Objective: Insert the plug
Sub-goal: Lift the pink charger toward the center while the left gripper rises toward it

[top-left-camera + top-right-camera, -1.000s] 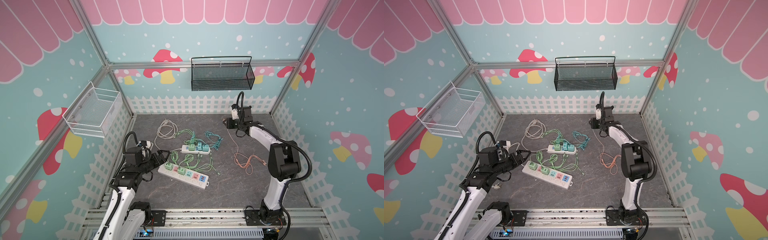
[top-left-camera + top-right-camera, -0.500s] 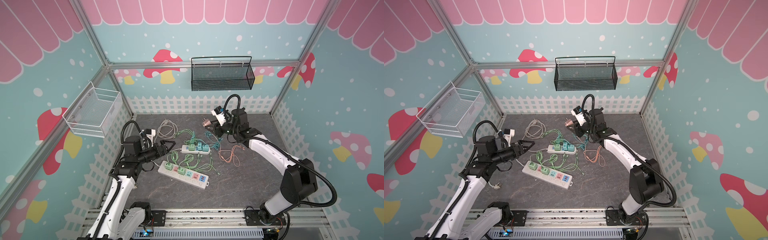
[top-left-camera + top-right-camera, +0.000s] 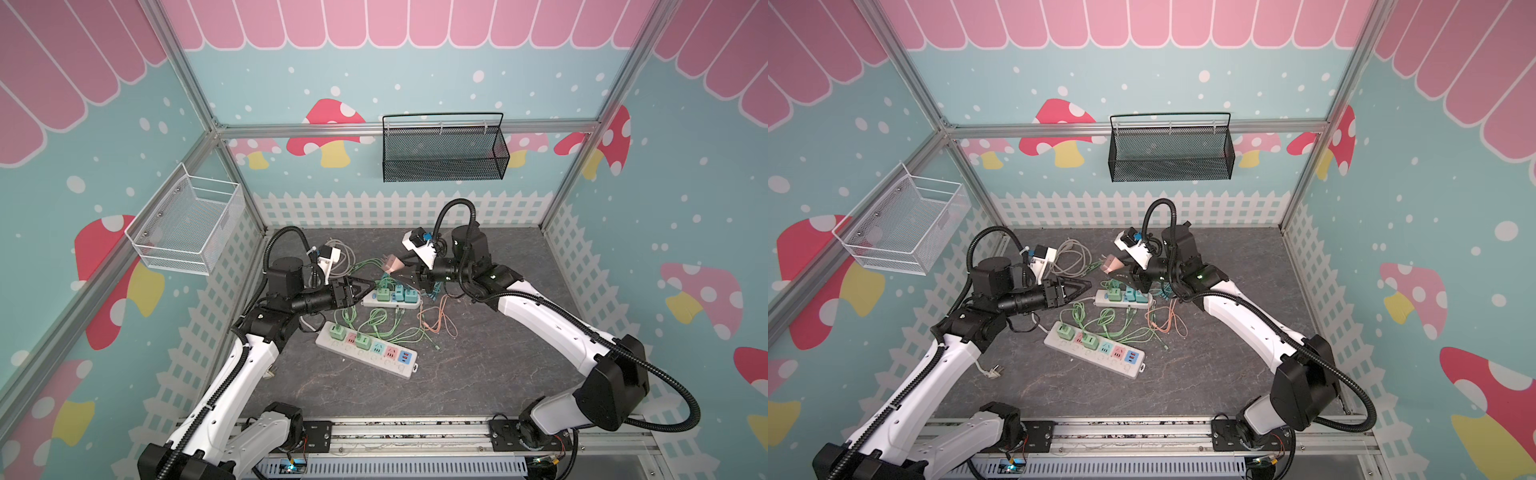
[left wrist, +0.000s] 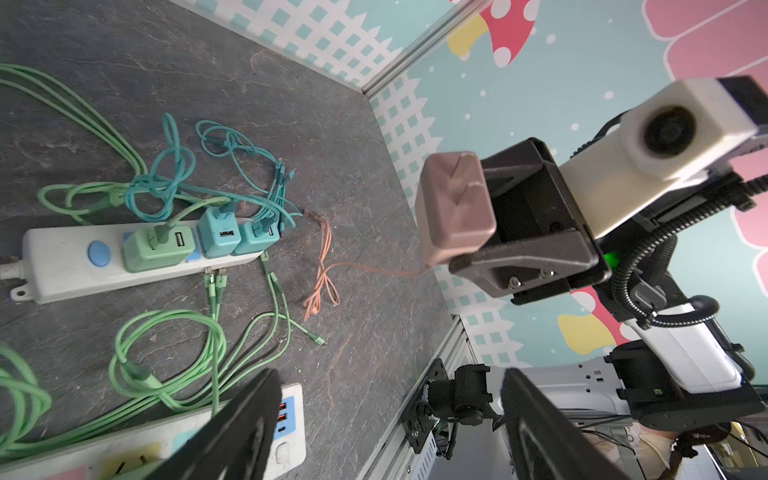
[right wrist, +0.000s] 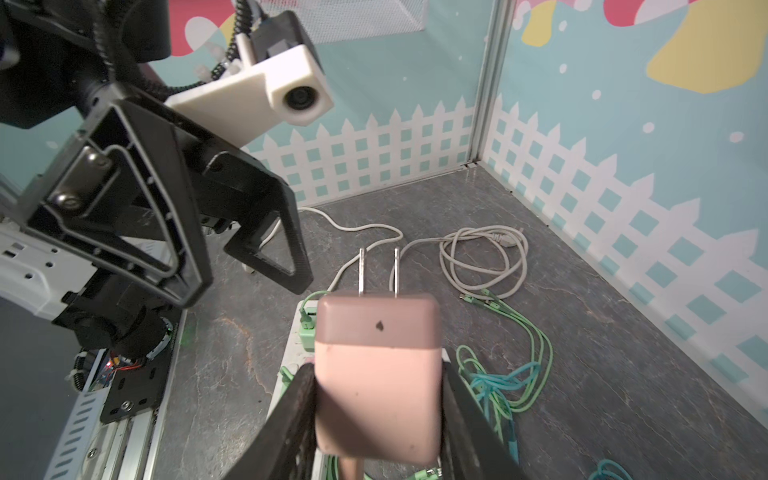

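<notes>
Right gripper [image 5: 376, 399] clamped on the pink plug [image 5: 376, 365], prongs leading, in the air above the short strip [image 3: 390, 300], presented, it seems, for a handover. Left gripper [image 3: 360, 286] faces it, jaws wide, empty. A second ago both sat farther from that strip; they've closed in.

White links [image 3: 536, 318], black joints [image 3: 611, 382], corrugated black cables [image 3: 457, 201], cream cameras [image 5: 291, 91], triangular black jaws.

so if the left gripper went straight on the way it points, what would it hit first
Most likely the pink plug held in the right gripper, prongs facing it; depth is unclear, so it might pass just beside.
</notes>
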`<control>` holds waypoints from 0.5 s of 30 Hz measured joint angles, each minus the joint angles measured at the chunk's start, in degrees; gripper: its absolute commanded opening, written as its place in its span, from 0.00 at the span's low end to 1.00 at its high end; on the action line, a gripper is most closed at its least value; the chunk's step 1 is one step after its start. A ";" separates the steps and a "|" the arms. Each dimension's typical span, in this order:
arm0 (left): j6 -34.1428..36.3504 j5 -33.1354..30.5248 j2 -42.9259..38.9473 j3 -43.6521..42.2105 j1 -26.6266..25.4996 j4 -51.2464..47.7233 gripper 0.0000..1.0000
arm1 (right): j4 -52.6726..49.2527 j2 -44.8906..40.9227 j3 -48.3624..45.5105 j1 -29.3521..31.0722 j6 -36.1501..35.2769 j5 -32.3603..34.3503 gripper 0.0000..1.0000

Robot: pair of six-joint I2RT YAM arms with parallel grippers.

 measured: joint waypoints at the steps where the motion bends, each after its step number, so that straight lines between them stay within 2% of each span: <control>1: 0.13 0.02 0.28 0.11 -0.42 0.04 0.81 | -0.35 0.00 0.00 0.35 -0.26 -0.26 0.22; 5: 0.20 0.00 1.73 1.31 -2.40 0.22 0.77 | -2.01 0.00 0.02 2.03 -1.49 -0.92 0.21; 15: -0.04 -0.02 4.00 2.86 -4.24 1.36 0.58 | -4.85 0.00 0.72 5.49 -4.17 0.09 0.21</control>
